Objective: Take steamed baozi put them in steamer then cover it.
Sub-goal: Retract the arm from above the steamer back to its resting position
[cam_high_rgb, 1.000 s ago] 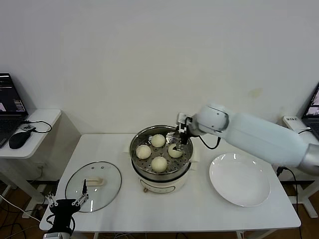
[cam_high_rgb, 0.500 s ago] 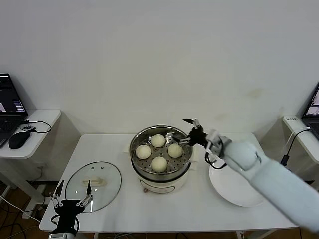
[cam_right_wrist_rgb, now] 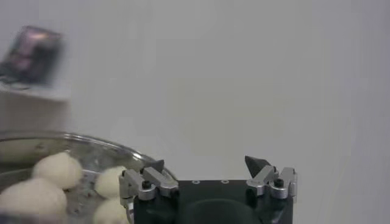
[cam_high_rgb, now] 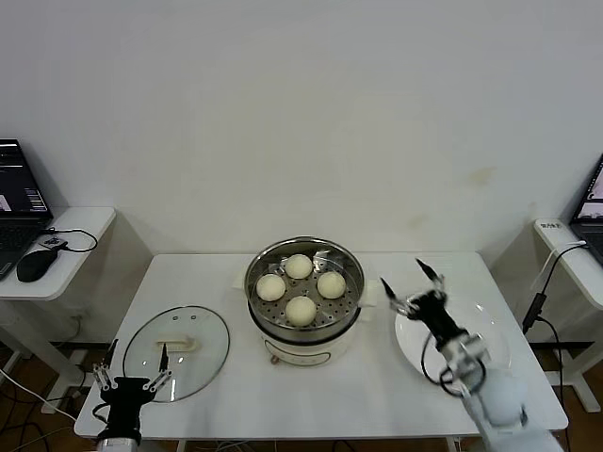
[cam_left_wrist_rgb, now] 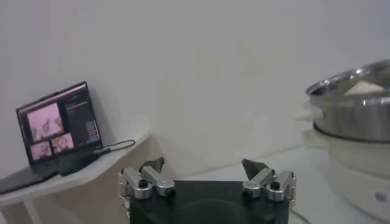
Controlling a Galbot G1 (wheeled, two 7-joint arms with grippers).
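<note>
Withdrawn from the pot's rim since a second ago, the right gripper now hangs over the flat white plate at about 4 o'clock of the round steel steamer on its white base, fingers spread and empty. All four cream-white round baozi sit on the perforated tray inside. The left gripper waits at the table's near edge, fingers released, just beside the clear glass cover with cream handle, which lies flat at 8 o'clock of the steamer
</note>
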